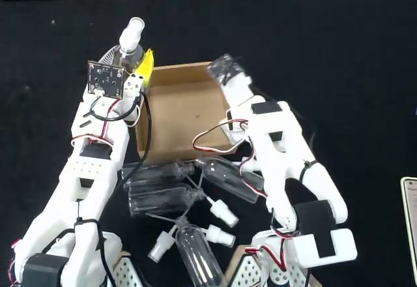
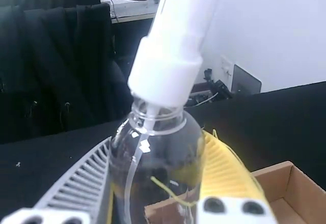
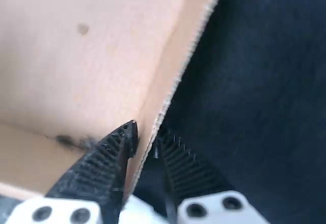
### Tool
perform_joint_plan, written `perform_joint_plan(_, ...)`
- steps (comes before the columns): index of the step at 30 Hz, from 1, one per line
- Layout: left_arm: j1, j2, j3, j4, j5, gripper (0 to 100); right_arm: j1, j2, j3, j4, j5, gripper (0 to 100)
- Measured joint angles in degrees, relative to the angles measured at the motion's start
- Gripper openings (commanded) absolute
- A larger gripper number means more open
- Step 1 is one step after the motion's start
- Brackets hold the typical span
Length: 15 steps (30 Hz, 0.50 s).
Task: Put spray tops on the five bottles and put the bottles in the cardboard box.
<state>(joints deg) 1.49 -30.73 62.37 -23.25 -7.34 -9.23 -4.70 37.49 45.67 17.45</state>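
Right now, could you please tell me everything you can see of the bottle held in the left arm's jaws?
The bottle is clear plastic with a rounded shoulder. A white spray top sits on its neck, with a thin tube running down inside. The left gripper clamps its body between grey and yellow jaws. It is held raised, top tilted up and away from the arm, by the far left corner of the cardboard box.

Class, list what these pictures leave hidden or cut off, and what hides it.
Left wrist view: base of the held bottle, cut off by the frame edge; tip of its spray top, likewise.
High view: base of the lowest lying bottle, cut off by the bottom edge.
Right wrist view: most of the cardboard box, beyond the frame.
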Motion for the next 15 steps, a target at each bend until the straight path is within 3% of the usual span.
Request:
perform_joint_plan(3, 0.0, 0.0, 0.6, 0.0, 0.0, 3, 0.0, 0.0, 0.0, 3.9, -7.7, 1.0)
perform_joint_plan(8, 0.0, 0.0, 1.1, 0.3, 0.0, 3, 0.0, -2.5, 1.8, 6.4, -11.6, 1.0)
perform_joint_plan(15, 0.4, 0.0, 1.1, 2.5, 0.0, 3, 0.0, -12.8, 12.9, 2.5, -14.6, 1.0)
